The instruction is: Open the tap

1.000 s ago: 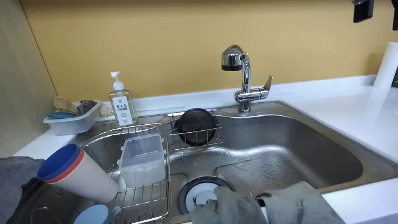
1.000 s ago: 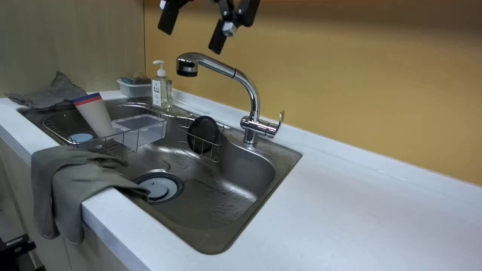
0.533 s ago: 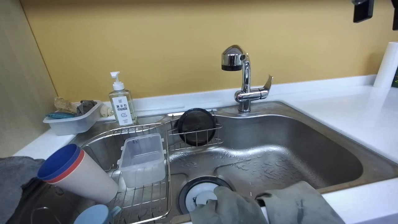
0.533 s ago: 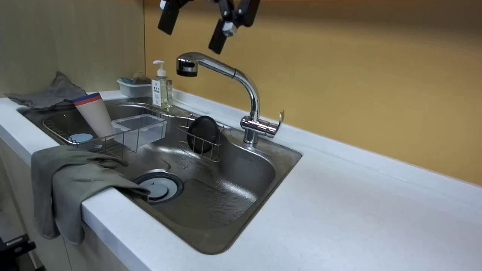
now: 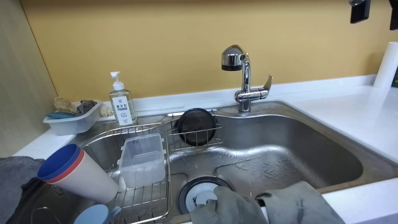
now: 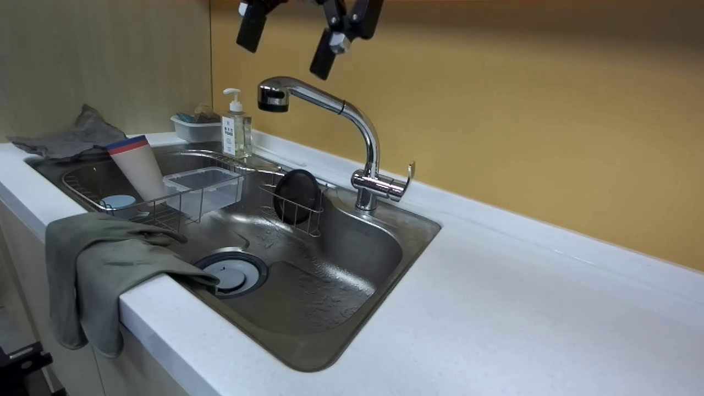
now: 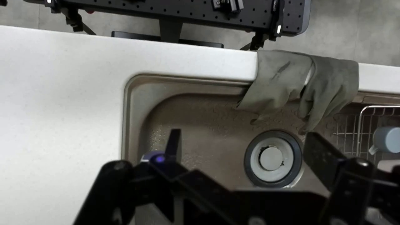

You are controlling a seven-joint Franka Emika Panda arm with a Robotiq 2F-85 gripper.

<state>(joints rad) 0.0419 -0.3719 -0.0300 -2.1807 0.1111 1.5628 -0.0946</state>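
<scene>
The chrome tap [image 5: 246, 77] stands at the back rim of the sink, with a dark-edged spray head over the basin; it also shows in an exterior view [image 6: 372, 144]. Its side lever [image 5: 268, 84] points up and outward, also seen in an exterior view [image 6: 410, 175]. No water runs from the spray head. My gripper [image 6: 284, 61] is open and empty, high above the tap and apart from it. In an exterior view only its fingertips [image 5: 377, 24] show at the top right. In the wrist view the fingers [image 7: 242, 134] are wide apart over the sink; the tap is out of view there.
Grey gloves [image 6: 126, 264] hang over the front edge. A soap bottle [image 5: 122, 107] stands behind the rack. The rack holds a plastic box [image 5: 143, 161] and cups [image 5: 90, 180]; a black lid [image 5: 196, 127] stands near the tap. A yellow wall [image 6: 522, 121] is behind.
My gripper has shifted slightly sideways in the last half second, still open. The tap and its lever have not moved.
</scene>
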